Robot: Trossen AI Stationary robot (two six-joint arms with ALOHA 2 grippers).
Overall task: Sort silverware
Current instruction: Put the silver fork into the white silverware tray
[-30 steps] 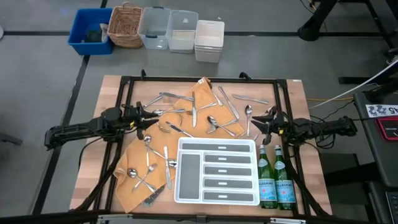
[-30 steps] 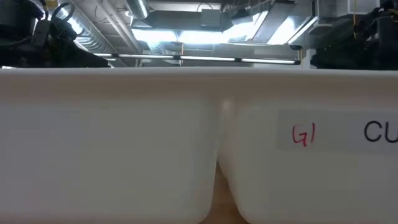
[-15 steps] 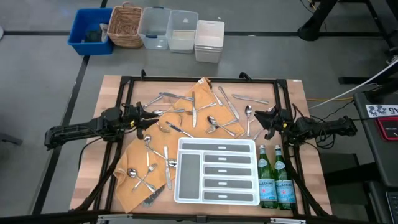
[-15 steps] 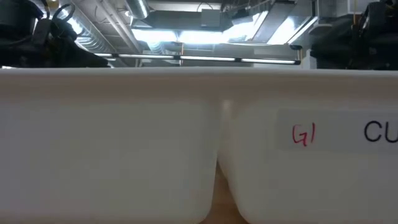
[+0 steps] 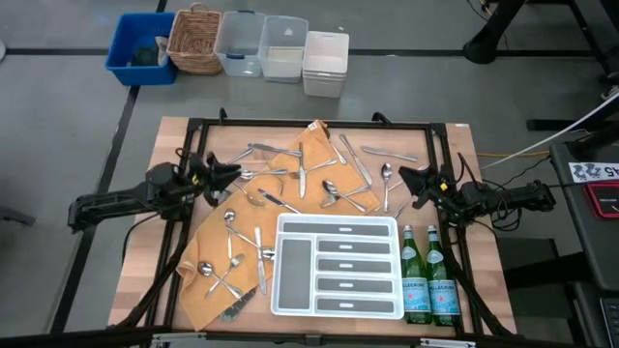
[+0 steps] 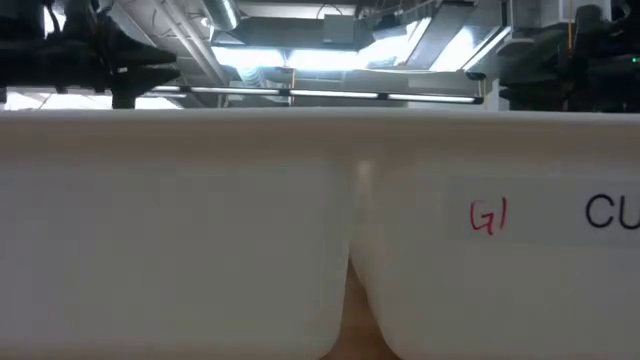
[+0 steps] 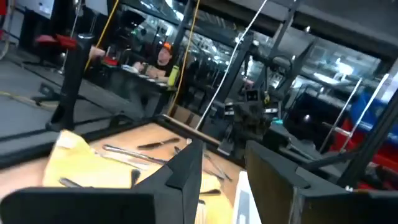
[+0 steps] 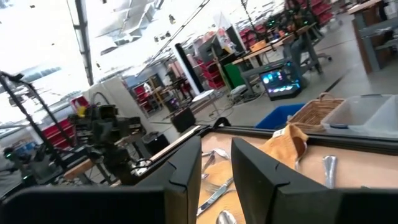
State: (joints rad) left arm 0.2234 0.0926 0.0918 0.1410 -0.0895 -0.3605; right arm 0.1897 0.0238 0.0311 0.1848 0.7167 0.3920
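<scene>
Several pieces of silverware [image 5: 334,179] lie scattered flat over the far half of the wooden table, some on a crumpled orange cloth [image 5: 290,164]. More forks and spoons [image 5: 232,259] rest on the cloth's near left part. A white divided tray [image 5: 337,224] sits at the near middle. My left gripper [image 5: 224,174] hovers open over the table's left side, level, with nothing between its fingers [image 7: 186,168]. My right gripper [image 5: 406,180] hovers open over the right side, and its fingers [image 8: 186,168] are also bare. In the low view the tray's wall [image 6: 200,230] hides the table.
Two green glass bottles [image 5: 428,275] stand right of the tray. A black frame rail [image 5: 309,124] runs around the table. Beyond the far edge stand a blue bin [image 5: 140,48], a wicker basket [image 5: 193,39] and clear and white containers [image 5: 280,48]. A person sits in the room behind.
My left gripper has risen a little above the table and rolled about its own axis, staying open. My right gripper has rolled in place, also still open. The silverware, cloth and tray have not moved.
</scene>
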